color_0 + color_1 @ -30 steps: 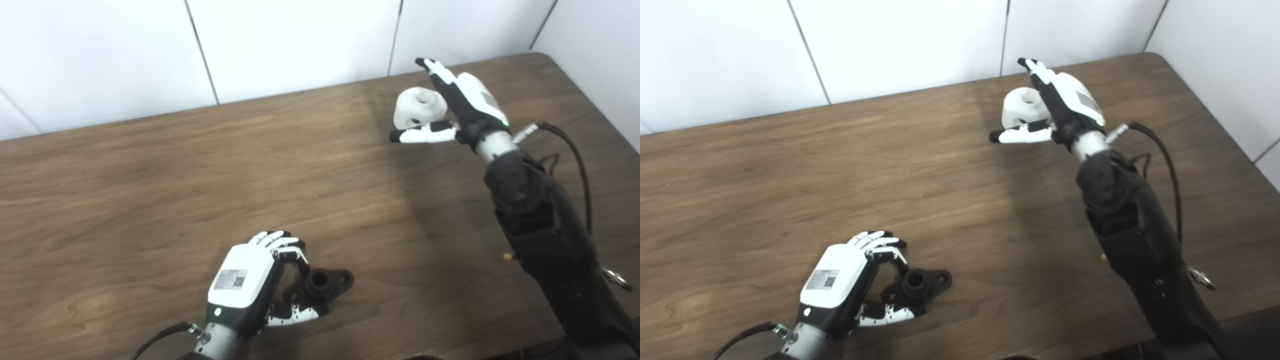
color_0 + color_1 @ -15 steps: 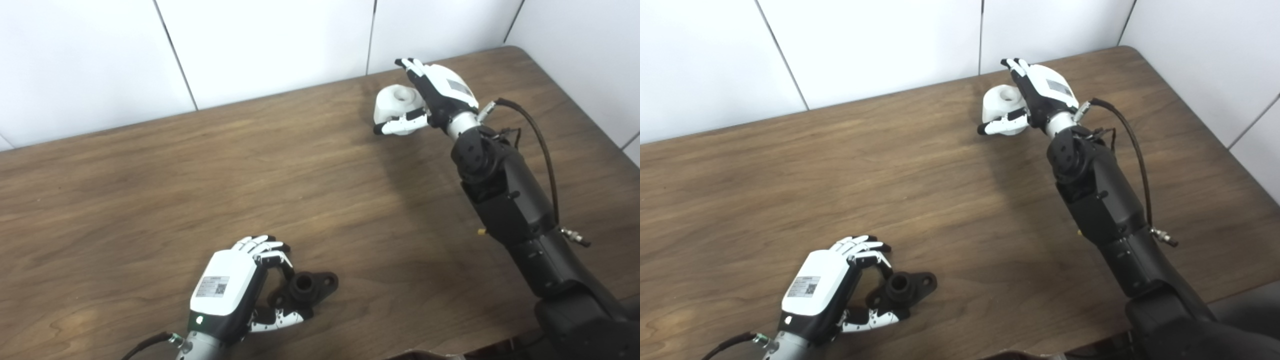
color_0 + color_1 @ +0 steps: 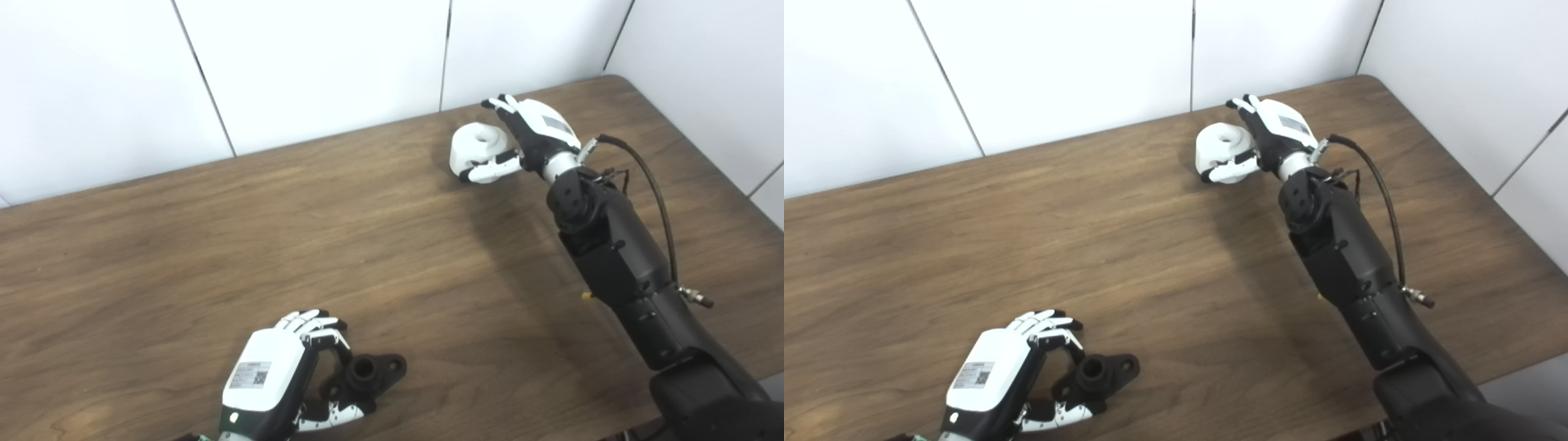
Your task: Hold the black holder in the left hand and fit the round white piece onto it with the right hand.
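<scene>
White piece against right hand

Both views look steeply down from head height onto the wooden table, facing the white wall behind it. They sit side by side, the right one shifted slightly, and share nearly the whole tabletop and far right corner.

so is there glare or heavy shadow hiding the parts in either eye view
Left eye view: no glare; the round white plastic piece is bright but readable, and the right hand casts a soft shadow on the brown wooden table. Right eye view: the black plastic holder is dark, low on detail, beside the left hand.
</scene>
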Available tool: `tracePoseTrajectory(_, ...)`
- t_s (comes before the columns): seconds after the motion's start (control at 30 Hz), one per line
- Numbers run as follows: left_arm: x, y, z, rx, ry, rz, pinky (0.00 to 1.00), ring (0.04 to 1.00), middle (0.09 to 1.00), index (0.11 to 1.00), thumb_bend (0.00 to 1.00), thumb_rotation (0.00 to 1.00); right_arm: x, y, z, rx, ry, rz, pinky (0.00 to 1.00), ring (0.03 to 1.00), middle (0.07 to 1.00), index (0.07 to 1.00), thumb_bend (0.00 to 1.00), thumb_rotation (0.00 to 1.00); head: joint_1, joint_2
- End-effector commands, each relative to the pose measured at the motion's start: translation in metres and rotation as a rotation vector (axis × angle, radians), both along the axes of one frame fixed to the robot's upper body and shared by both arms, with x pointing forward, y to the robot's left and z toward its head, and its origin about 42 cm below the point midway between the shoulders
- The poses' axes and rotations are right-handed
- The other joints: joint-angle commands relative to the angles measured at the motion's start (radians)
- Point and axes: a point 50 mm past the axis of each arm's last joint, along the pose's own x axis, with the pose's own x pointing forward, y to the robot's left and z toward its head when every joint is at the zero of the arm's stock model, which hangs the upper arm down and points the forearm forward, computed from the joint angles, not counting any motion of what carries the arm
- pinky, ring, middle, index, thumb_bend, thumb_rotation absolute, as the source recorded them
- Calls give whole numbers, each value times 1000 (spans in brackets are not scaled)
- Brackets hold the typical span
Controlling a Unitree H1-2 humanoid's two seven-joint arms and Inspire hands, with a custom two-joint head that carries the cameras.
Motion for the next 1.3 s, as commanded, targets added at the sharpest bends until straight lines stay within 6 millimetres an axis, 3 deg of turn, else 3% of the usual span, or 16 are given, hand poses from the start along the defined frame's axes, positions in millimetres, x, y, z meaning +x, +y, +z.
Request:
tracePoseTrajectory(0.0,-8,19,-16,86,85,35,850,845,759,485,522,49,8,-6,33,-42,-89,-14,914,1000,1000,896,776,404,-1,2)
tracePoseTrajectory(0.53,-7,18,-13,84,91,35,846,845,759,486,522,49,18,-6,39,-87,-58,-22,915,1000,989,763,776,401,-2,3)
tracePoseTrajectory(1.27,-9,19,-9,87,97,36,850,847,761,486,521,49,24,-5,33,-114,-35,-25,892,1000,982,752,773,366,-6,7)
